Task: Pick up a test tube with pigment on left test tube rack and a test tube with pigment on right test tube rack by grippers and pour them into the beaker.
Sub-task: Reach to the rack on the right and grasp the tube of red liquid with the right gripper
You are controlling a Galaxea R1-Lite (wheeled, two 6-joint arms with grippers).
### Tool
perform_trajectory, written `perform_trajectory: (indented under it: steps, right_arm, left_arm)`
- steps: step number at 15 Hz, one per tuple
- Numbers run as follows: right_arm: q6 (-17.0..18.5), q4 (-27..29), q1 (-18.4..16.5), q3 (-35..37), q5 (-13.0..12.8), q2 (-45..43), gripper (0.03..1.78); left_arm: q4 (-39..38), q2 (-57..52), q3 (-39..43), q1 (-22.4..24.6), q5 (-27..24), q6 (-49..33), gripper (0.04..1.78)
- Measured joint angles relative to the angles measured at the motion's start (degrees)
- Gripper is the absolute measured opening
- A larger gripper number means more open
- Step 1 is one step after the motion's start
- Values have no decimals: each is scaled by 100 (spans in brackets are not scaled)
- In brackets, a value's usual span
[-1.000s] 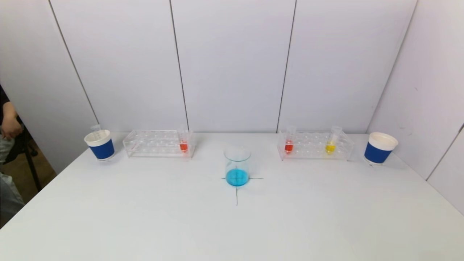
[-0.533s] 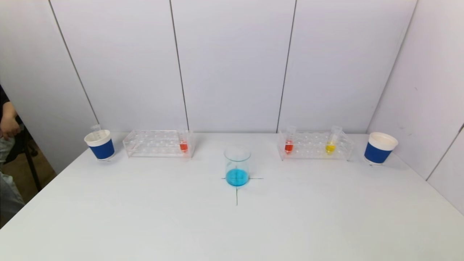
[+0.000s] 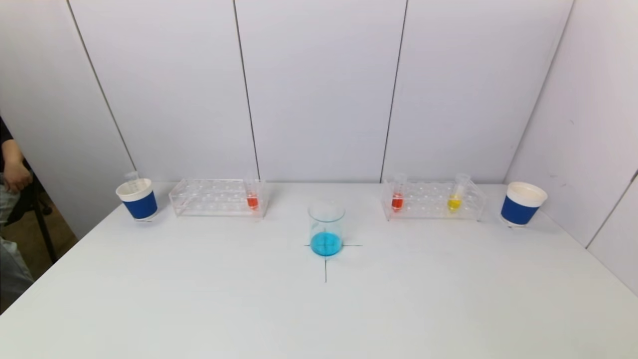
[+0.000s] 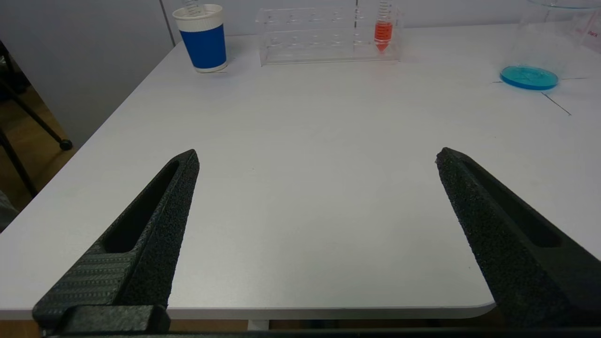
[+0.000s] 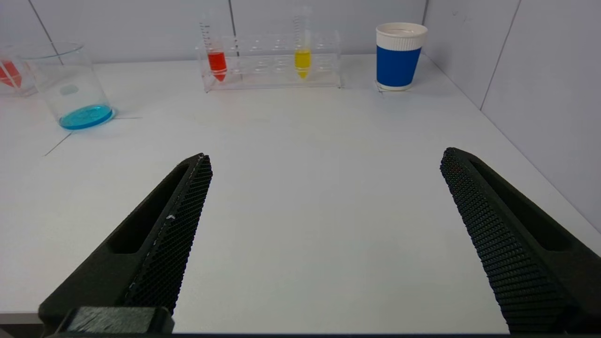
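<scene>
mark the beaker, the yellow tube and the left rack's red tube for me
beaker (image 3: 326,227): head view, on its clear wall above the blue liquid.
yellow tube (image 3: 454,203): head view, on the yellow pigment at its lower end, in the right rack.
red tube (image 3: 252,201): head view, on the red pigment, at the left rack's right end.

No text or label can be read.

- Left gripper (image 4: 317,157): fingers spread wide, nothing between them; low over the near table edge, pointing forward across the tabletop.
- Right gripper (image 5: 326,159): fingers likewise spread wide and empty; same low, level pose at the near edge, pointing forward.
- Neither arm shows in the head view; both sit back, short of the camera's field.
</scene>
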Motion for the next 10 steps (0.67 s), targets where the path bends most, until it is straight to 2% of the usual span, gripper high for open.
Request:
perform_trajectory:
  steps: [10]
  right_arm:
    - [2,0,0,0,-2,0,177]
  left_arm:
    - [-2,0,0,0,0,-2,176]
